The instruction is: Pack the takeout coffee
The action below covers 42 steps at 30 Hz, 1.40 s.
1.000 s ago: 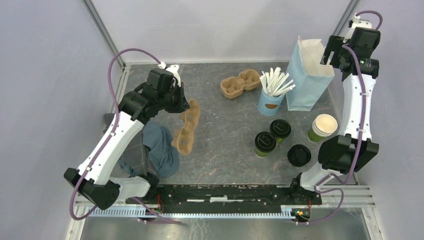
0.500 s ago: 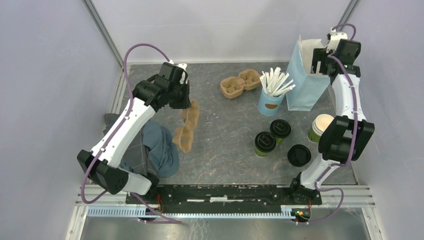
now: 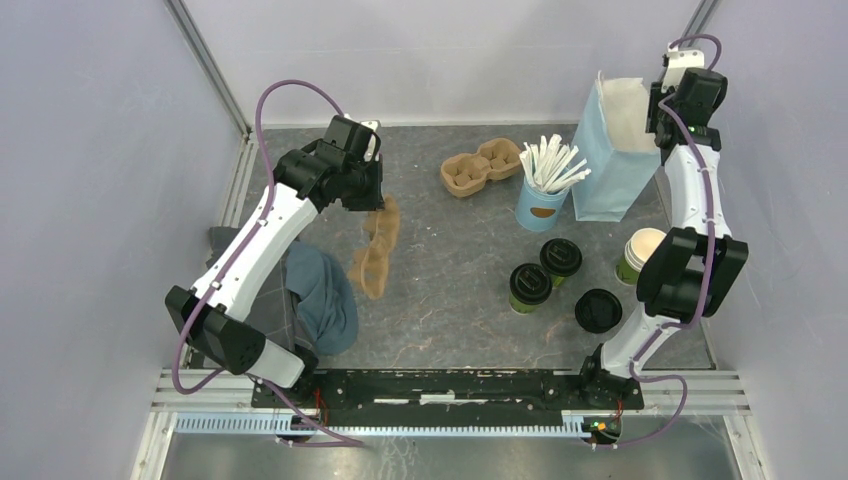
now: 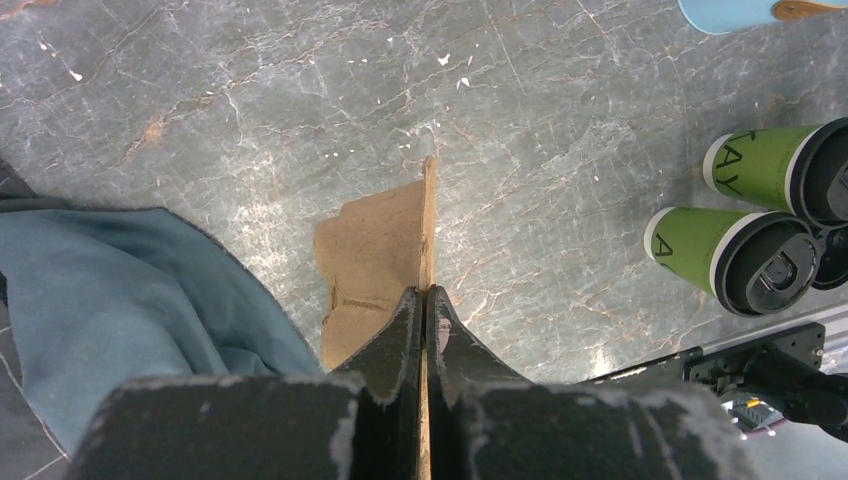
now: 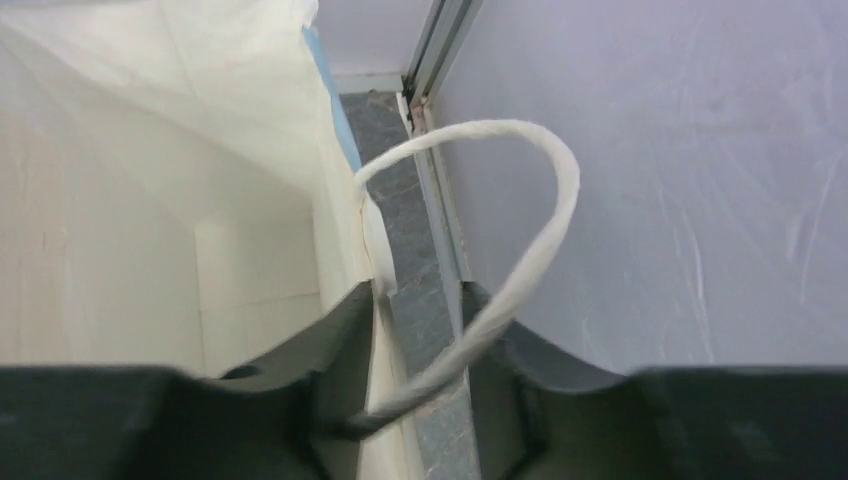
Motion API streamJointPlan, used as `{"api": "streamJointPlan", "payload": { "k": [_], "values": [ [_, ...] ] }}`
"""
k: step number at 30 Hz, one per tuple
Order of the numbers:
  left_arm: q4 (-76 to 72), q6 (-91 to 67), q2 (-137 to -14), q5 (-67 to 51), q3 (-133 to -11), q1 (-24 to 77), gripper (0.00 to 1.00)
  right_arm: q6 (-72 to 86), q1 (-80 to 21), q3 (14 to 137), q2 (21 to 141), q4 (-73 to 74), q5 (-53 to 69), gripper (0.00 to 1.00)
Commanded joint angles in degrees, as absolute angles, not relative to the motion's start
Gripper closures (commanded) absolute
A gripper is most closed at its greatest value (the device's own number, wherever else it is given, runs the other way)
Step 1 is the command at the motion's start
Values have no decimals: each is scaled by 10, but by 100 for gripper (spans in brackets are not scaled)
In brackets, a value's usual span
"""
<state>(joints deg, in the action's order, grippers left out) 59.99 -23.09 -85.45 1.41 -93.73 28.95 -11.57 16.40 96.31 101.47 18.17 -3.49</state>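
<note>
Left gripper (image 4: 425, 295) clamped tight on the brown cup carrier's (image 4: 375, 250) edge, left of centre. Right gripper (image 5: 420, 295), jaws partway apart, straddled the blue bag's (image 3: 610, 175) rim and handle (image 5: 525, 245), upper right. The takeout coffee (image 3: 530, 287) stood lower right, beside another lidded cup (image 3: 561, 258).

Top external: high behind the arms, looking down over the whole table (image 3: 450, 310).
Left wrist: close, looking down past the left hand (image 4: 425, 296) at carrier (image 4: 375, 245) and lidded cups (image 4: 720, 250) (shared with top view).
Right wrist: very close, into the bag (image 5: 150, 200), far right.
</note>
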Motion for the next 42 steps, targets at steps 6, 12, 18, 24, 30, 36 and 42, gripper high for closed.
{"api": "streamJointPlan", "payload": {
  "k": [6, 12, 18, 24, 30, 36, 42],
  "values": [
    [606, -223, -831, 11, -955, 287, 98, -113, 166, 1024, 1023, 169, -54, 91],
    [601, -226, -813, 3, -950, 287, 98, -94, 166, 1103, 1028, 175, -64, 100],
    [582, -236, -782, -14, -922, 287, 98, -10, 166, 1171, 1005, 162, -12, 100],
    [582, -241, -750, 5, -914, 287, 98, 119, 147, 1164, 945, 95, 87, 100],
    [582, -250, -716, 42, -907, 287, 98, 245, 106, 1182, 896, 36, 182, 100],
    [582, -274, -683, 75, -899, 287, 98, 303, 31, 1164, 835, -20, 256, 100],
    [598, -303, -658, 115, -911, 287, 98, 349, -72, 1047, 773, -77, 295, 100]
  ]
}}
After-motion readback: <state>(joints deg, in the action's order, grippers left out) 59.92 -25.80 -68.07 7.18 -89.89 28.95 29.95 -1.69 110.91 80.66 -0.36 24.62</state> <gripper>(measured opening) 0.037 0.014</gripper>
